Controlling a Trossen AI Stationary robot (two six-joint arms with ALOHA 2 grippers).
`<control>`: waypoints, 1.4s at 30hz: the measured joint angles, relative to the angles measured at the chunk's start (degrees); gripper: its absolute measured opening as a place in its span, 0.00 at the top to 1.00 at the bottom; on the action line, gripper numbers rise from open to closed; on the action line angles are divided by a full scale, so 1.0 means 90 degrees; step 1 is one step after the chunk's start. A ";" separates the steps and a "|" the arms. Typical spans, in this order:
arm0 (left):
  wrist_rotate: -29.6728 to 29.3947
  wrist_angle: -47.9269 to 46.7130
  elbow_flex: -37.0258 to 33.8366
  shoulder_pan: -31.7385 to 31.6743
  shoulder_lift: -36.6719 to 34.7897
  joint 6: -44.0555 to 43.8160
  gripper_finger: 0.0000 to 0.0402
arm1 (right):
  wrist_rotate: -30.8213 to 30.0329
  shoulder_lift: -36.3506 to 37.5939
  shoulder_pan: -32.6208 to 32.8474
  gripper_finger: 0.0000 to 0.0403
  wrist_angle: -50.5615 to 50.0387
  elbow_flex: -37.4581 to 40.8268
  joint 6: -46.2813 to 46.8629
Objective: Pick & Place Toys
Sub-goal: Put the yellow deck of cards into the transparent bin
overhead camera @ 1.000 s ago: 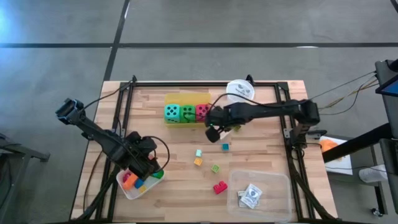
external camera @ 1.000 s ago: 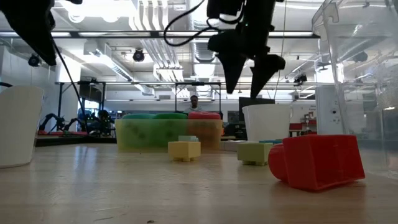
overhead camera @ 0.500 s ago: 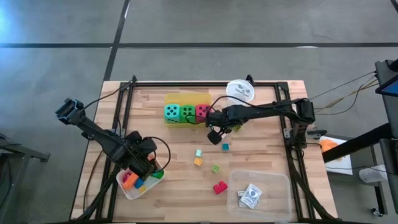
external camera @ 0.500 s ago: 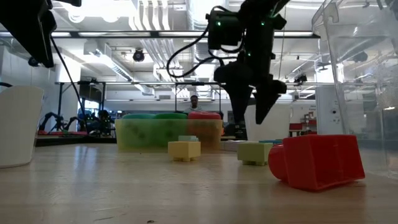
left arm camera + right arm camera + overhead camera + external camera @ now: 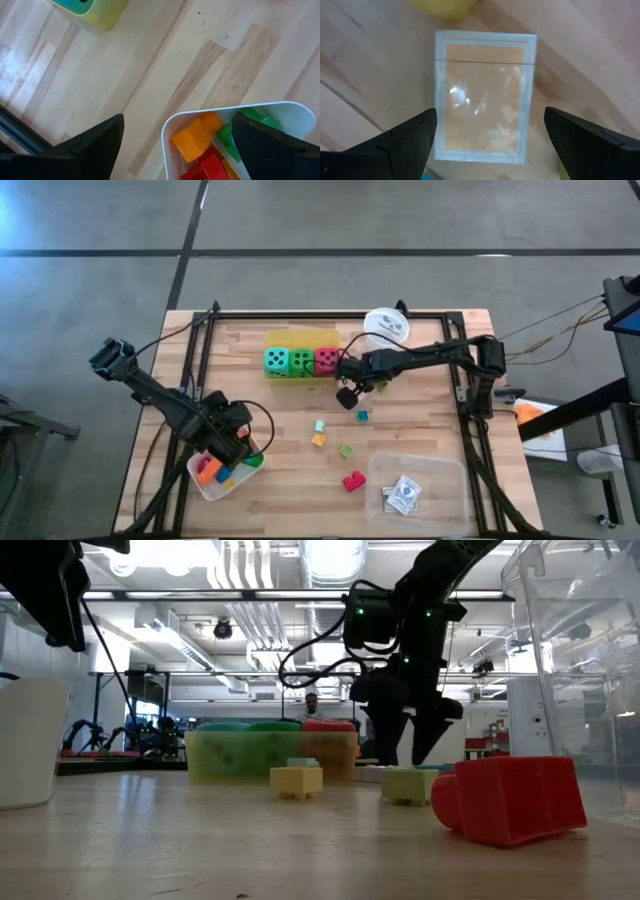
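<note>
The right hand (image 5: 346, 396) hangs low over the middle of the counter (image 5: 290, 480), its fingers spread wide and holding nothing. Seen from its wrist, a pale card box (image 5: 485, 95) lies flat on the wood directly between the two fingers (image 5: 410, 137), not touching either. In the level view the same hand (image 5: 405, 745) points down just above the counter behind a pale green block (image 5: 410, 785).

The left hand (image 5: 232, 442) waits over the white tray (image 5: 200, 480) at the counter's near left corner, fingers also wide and empty; the tray (image 5: 170, 130) holds orange, red and green blocks (image 5: 195, 142).

Three dice (image 5: 300, 362), teal, green and red, sit in a row in the yellow tray (image 5: 300, 337) at the back. Loose blocks lie scattered at mid-counter: a blue one (image 5: 362, 416), a teal one (image 5: 319, 426), an orange one (image 5: 318, 440), a green one (image 5: 346, 451) and a red one (image 5: 353, 481). Cards (image 5: 402, 494) lie in the clear tray (image 5: 440, 475) at the near right.
</note>
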State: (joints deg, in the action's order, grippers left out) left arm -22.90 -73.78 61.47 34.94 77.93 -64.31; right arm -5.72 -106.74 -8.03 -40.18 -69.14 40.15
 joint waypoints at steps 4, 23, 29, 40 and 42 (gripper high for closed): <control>0.0000 0.0001 0.0000 0.0000 0.0000 0.0000 0.12 | 0.0051 0.0000 0.0020 0.10 0.0114 0.0034 -0.0013; -0.0024 0.0051 0.0000 -0.0002 0.0000 0.0148 0.12 | 0.0125 -0.0015 0.0042 0.10 0.0535 0.0385 0.0400; -0.0025 0.0075 0.0000 -0.0005 0.0000 0.0146 0.12 | -0.0096 -0.0015 0.0166 0.10 0.0578 0.0434 0.0522; -0.0024 0.0082 -0.0005 -0.0005 0.0002 0.0146 0.12 | -0.0224 -0.0238 0.0247 0.10 0.0543 0.0490 0.0421; -0.0024 0.0097 -0.0005 -0.0005 0.0002 0.0146 0.12 | -0.0246 -0.0376 0.0298 0.10 0.0465 0.0382 0.0426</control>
State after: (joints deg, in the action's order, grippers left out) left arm -23.11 -72.91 61.43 34.89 77.95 -63.00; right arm -7.93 -110.12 -5.35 -35.99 -65.70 43.99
